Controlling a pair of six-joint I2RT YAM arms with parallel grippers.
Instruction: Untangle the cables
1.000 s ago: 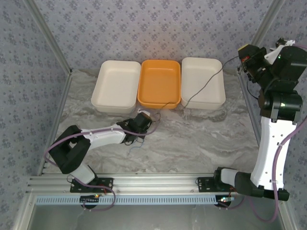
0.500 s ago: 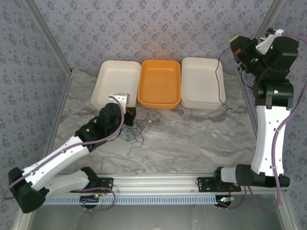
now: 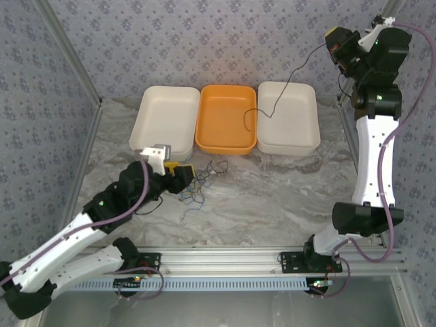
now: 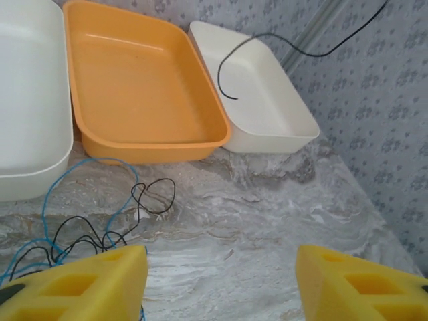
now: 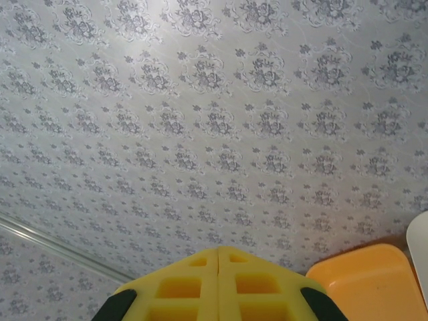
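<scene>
Several cables (image 3: pixel 196 180) — blue and black, thin, limp, near weightless — lie tangled on the tabletop (image 3: pixel 286 191) just beside the spread left pincer (image 4: pixel 224 281). Best pinched at a loose outer loop. Orange tray (image 3: pixel 225 144) close behind. One black cable (image 4: pixel 221 73) dangles above the white tray (image 3: pixel 310 139) from the right pincer (image 5: pixel 217 267), pressed together on it — may swing.

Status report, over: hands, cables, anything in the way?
Left hand open beside tangle. Right hand shut, high, black cable dangling above trays.

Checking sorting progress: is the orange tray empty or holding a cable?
Empty: the orange tray shows a bare floor in the left wrist view.
</scene>
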